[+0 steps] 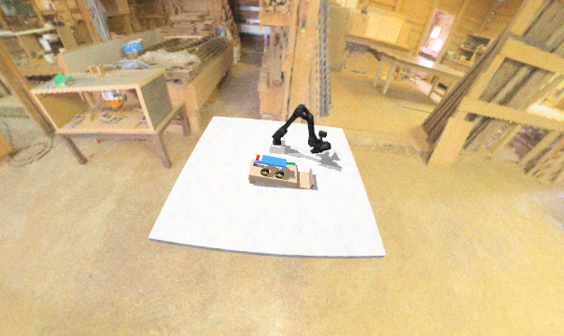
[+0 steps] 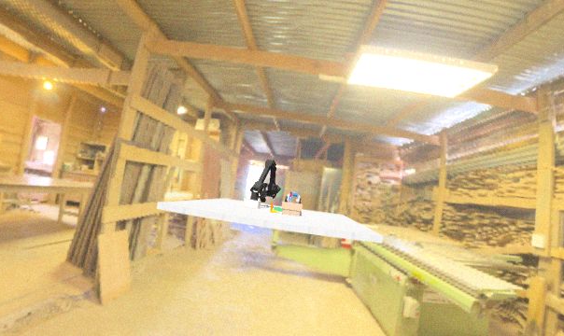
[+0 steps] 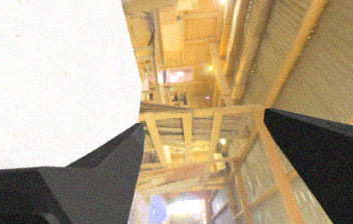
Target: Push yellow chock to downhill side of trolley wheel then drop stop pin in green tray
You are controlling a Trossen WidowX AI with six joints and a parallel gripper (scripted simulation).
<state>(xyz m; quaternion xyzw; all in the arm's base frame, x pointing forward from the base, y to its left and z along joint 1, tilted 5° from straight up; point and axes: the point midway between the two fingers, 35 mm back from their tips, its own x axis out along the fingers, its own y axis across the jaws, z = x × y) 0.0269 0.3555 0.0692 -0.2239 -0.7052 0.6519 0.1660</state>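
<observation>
The trolley (image 1: 274, 163) has a blue body and black-and-yellow wheels and stands on the tan wooden ramp (image 1: 284, 177) in the middle of the white table. The red-headed stop pin (image 1: 258, 157) shows at its left end. A bit of the green tray (image 1: 291, 163) shows just behind the trolley. In the exterior view an orange and green patch (image 2: 275, 209) lies beside the ramp (image 2: 291, 208). The yellow chock is too small to make out. My gripper (image 1: 320, 148) hangs behind and to the right of the ramp, apart from the trolley. In the wrist view its fingers stand wide open with nothing between them.
The arm's base (image 1: 278, 148) sits behind the ramp. The white table top (image 1: 268, 187) ends at edges on all sides, with the workshop floor below. A wooden bench (image 1: 109, 103) stands far off to the left.
</observation>
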